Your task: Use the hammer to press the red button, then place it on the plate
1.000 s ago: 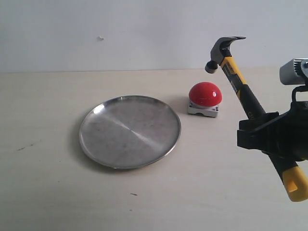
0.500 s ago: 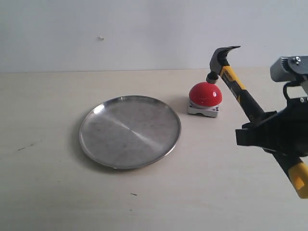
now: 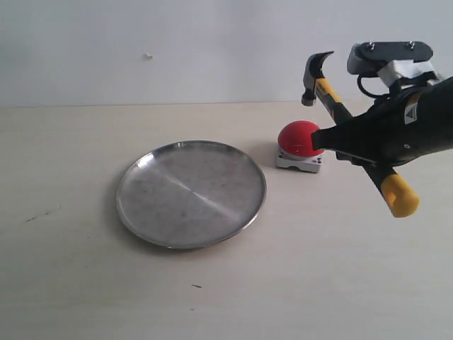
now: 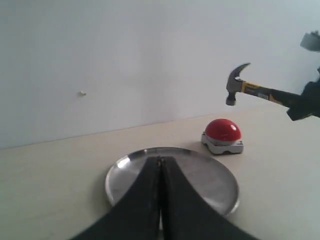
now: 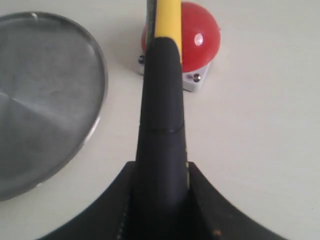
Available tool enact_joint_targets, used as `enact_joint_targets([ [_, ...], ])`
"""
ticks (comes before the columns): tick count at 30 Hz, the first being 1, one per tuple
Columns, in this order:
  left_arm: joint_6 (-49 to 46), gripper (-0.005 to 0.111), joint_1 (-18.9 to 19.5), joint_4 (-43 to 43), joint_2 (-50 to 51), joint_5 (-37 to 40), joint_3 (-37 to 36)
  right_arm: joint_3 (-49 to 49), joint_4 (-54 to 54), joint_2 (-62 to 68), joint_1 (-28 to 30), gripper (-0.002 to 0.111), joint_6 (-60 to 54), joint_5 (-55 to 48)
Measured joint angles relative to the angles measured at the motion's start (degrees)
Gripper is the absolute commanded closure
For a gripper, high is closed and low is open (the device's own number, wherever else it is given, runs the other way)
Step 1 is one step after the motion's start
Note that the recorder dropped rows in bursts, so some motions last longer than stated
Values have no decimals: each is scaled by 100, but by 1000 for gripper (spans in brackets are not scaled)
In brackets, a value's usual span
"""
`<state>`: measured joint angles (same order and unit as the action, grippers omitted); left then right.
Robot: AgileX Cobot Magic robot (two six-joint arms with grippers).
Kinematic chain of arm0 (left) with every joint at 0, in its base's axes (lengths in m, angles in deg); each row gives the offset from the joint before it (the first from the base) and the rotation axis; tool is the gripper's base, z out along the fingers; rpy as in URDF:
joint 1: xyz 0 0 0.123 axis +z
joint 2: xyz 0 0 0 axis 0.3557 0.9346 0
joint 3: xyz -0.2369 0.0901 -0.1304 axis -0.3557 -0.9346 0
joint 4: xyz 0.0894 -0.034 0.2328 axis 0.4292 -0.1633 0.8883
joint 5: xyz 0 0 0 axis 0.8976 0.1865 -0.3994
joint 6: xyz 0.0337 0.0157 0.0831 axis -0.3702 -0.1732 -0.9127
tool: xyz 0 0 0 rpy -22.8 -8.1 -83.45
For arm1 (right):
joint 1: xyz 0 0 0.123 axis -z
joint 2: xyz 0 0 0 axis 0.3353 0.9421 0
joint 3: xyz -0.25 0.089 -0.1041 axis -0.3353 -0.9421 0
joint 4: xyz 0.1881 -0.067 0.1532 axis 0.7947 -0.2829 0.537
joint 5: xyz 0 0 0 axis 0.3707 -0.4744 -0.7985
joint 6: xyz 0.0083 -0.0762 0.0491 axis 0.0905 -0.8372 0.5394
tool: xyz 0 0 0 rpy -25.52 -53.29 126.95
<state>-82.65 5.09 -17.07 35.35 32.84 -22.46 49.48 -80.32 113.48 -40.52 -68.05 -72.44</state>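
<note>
One step looks in hand, the press: the right pincer clamps the hammer, head poised above the red button, apart. Next calls for lowering squarely onto the dome. The left pincer, closed and empty, hovers near the plate.

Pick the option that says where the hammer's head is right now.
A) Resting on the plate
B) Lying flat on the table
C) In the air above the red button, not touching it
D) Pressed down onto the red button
C: in the left wrist view the head of the hammer hangs clear above the red button, with bare wall showing between them, while the right gripper grips the handle.
</note>
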Motion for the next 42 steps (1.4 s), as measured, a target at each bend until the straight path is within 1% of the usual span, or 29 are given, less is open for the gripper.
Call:
enact_joint_targets([
  [3, 0, 107, 24, 68, 0, -372, 0, 0, -23, 331, 38, 108, 25, 38],
  [6, 0, 107, 24, 80, 0, -942, 0, 0, -90, 524, 38, 108, -10, 230],
  [8, 0, 107, 34, 91, 0, -1067, 0, 0, -103, 524, 38, 108, -37, 436],
  [24, 0, 107, 34, 91, 0, -1101, 0, 23, -362, 433, 38, 108, -121, 558],
  [27, 0, 107, 34, 91, 0, -1101, 0, 115, -372, 34, 38, 108, -121, 343],
  [32, 0, 107, 34, 91, 0, -1111, 0, 661, -372, -1100, 38, 108, -121, -189],
  [37, 0, 107, 34, 91, 0, -1111, 0, 1013, -396, -2025, 38, 108, -133, -393],
  [42, 0, 107, 34, 91, 0, -1111, 0, 1042, -420, -2107, 38, 108, -144, -439],
])
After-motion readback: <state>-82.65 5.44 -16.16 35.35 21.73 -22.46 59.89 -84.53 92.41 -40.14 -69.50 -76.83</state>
